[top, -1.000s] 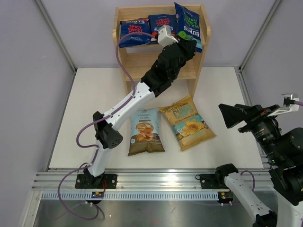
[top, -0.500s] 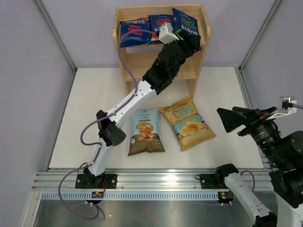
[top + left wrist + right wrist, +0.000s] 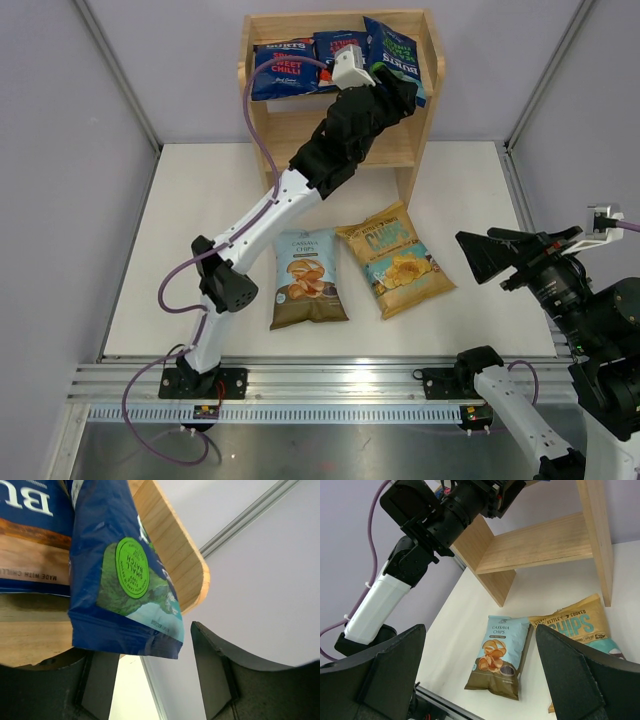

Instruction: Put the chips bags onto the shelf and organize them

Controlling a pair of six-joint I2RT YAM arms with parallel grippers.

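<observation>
The left hand (image 3: 147,660) had spread and was now closing at the green-marked bag (image 3: 125,580) on the shelf (image 3: 175,550); the pale-blue bag (image 3: 308,278) and yellow bag (image 3: 397,258) remained.

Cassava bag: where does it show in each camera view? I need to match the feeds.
Top external: Cassava bag flat on the table, below the shelf, left of the yellow bag.
Left wrist: not in it.
Right wrist: lower centre, left of the yellow bag.
Shared landmark: the shelf, in all three views.
</observation>
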